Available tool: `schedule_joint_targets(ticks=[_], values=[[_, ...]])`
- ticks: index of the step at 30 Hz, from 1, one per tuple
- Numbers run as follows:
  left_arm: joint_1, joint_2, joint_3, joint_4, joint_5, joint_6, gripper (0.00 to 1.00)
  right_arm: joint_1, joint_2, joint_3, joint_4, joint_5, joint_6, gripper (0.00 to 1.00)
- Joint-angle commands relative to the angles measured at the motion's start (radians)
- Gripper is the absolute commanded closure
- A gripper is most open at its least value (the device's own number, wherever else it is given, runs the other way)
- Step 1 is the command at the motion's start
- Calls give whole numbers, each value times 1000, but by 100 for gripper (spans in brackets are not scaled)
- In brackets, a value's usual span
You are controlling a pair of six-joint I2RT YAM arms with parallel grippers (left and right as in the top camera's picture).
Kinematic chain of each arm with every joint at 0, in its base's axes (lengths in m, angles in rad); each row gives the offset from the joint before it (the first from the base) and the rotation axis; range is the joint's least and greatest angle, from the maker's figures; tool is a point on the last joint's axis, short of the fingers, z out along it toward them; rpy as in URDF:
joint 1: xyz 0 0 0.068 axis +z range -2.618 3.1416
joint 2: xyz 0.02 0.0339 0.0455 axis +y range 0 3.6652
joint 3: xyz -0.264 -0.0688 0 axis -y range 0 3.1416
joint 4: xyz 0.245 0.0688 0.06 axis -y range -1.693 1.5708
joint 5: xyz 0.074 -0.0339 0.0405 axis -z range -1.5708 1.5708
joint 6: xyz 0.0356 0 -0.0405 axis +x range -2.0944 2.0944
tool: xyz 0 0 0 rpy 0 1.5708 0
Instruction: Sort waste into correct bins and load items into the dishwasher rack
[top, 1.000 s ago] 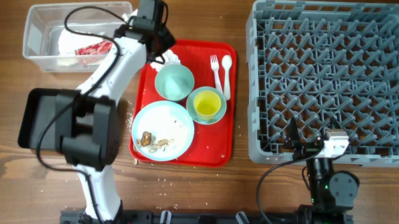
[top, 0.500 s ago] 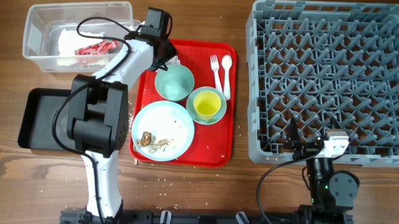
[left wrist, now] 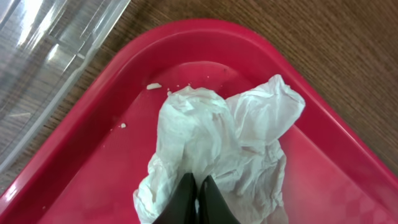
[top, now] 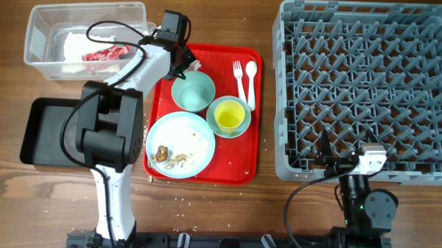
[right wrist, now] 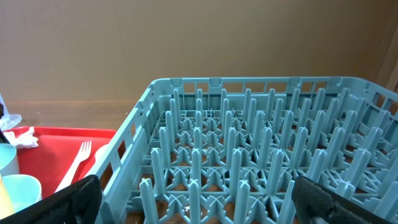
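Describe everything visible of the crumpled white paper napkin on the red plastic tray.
The crumpled white paper napkin is thin, soft-looking tissue, bunched into wrinkled folds, one flap spreading sideways. It lies in a rounded corner of the red plastic tray, near a few white crumbs. The left gripper pinches one fold at its edge, dark fingers shut together.

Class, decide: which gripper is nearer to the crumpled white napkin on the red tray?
Left. The left gripper is pinching the napkin itself; the right gripper sits open far away, beside the dishwasher rack's near wall.
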Motion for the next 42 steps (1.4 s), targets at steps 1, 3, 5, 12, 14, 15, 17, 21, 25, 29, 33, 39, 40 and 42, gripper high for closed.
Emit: schedule_joint_targets(ticks=[1,3,5,12,14,15,17,21,25,29,33,39,40,42], values=[[1,-106,3,1,-10,-1,96,-5,-4,-1,4,9,-10,0],[2,-148,3,1,-14,-1,96,-5,-4,-1,4,9,-10,0],[2,-180,3,1,-26,-1,96,-5,-4,-1,5,9,-10,0],[23,-243,3,0,-168,-2,96,-5,-3,-1,4,9,-10,0],[42,-254,3,2,-175,-2,96,-5,-3,-1,4,9,-10,0],[56,-258,3,2,-192,-2,96,-5,-3,-1,5,9,-10,0],[101,-260,3,-1,-237,-2,96,-5,-3,-1,4,9,-10,0],[198,-260,3,1,-230,-2,96,-5,-3,-1,4,9,-10,0],[280,-260,3,-9,-226,-2,93,-5,-3,-1,4,9,-10,1],[318,-259,3,-55,-226,-2,0,-5,-3,-1,4,9,-10,0],[320,-259,3,-97,-225,-2,0,-5,-3,-1,4,9,-10,0],[317,-299,3,-216,-87,-1,17,-5,-3,-1,4,9,-10,0],[315,-323,3,-218,-71,-1,16,-5,-3,-1,5,9,-10,0],[314,-372,3,-213,-69,1,12,-5,-3,-1,4,9,-10,0]])
